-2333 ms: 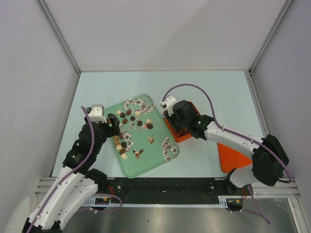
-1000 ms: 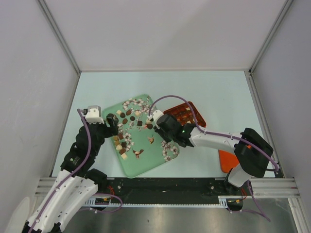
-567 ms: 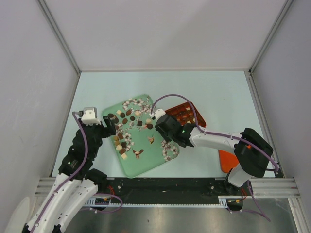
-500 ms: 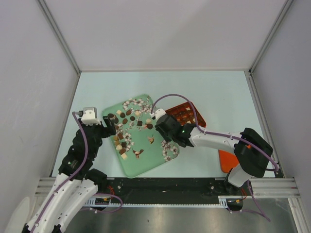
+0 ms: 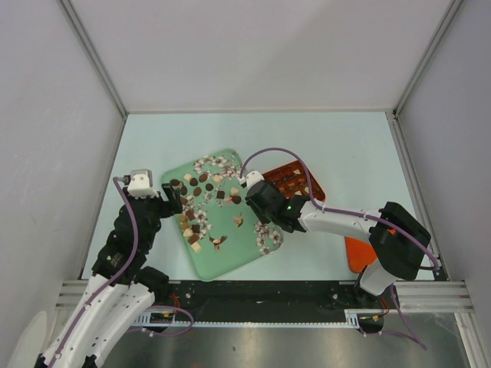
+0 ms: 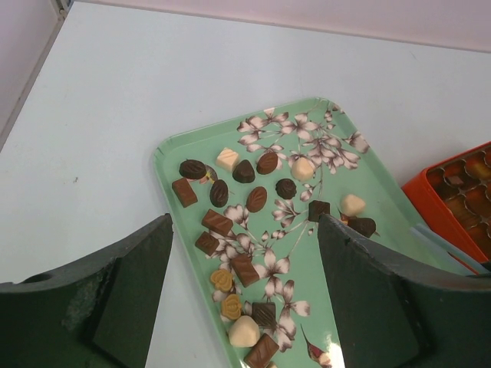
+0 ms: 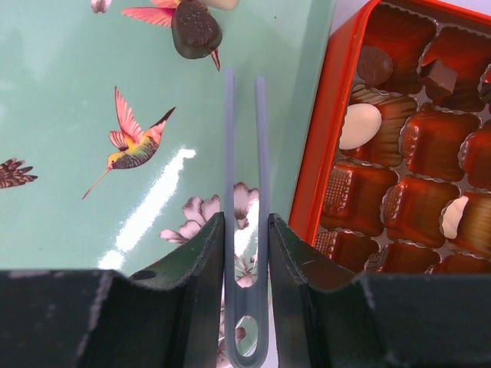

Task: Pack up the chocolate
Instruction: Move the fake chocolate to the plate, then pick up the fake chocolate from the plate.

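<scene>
Chocolate (image 6: 257, 198): most pieces lie loose on the green tray (image 5: 230, 257), below and ahead of the left gripper (image 6: 244, 222). Only a few sit in the orange box (image 7: 321, 146).
Right gripper (image 7: 245, 226): fingers pinched narrow on a pair of grey tweezers (image 7: 228, 153). The prongs run parallel with a slim gap and nothing between them.
Nearest piece: a dark oval (image 7: 196, 31) lies on the tray just ahead and a little left of the tweezer tips, and nothing touches it.
Box position: immediately to the right of the right gripper, with its wall close beside the tray edge.
Left gripper: fingers spread wide and holding nothing, hanging by the back-left edge of the tray.
Done so far: from the right wrist we count two cream pieces (image 7: 359, 126), a dark round (image 7: 374, 65) and a dark square (image 7: 437, 74) seated in cells. Most of the other cells we can see look bare.
Left to do: we judge the packing to be at an early stage, since well over a dozen pieces, dark, tan and cream, wait on the tray.
Step in hand: we read this as the approach for another pick, most likely the dark oval ahead of the tips.
Unclear: from above, the right arm covers the part of the box nearest it, so we cannot give a full tally of filled cells.
</scene>
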Tool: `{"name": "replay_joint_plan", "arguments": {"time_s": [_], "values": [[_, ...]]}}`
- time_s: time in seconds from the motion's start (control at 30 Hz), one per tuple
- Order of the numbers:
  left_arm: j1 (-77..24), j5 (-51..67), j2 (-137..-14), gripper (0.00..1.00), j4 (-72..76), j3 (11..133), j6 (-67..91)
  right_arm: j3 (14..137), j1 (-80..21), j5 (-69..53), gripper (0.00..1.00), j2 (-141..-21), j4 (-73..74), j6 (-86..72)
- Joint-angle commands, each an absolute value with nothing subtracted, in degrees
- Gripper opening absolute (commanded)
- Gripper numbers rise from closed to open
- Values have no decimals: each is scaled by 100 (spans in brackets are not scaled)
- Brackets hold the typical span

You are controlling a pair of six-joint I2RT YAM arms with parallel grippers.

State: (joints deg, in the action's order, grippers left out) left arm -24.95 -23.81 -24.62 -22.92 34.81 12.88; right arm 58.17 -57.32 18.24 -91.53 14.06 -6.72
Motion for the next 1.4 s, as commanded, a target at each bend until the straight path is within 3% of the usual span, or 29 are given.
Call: {"name": "replay_joint_plan", "arguments": {"time_s": [0.0, 1.37], "values": [[-2443, -2338, -2435, 81, -2197, 3463, 1222, 5845, -5766, 2056, 31, -9079, 1336, -826], [-2443, -2180, -2487, 81, -2180, 3480, 1213, 6354, -5625, 1494, 39, -10248, 756, -528]]}}
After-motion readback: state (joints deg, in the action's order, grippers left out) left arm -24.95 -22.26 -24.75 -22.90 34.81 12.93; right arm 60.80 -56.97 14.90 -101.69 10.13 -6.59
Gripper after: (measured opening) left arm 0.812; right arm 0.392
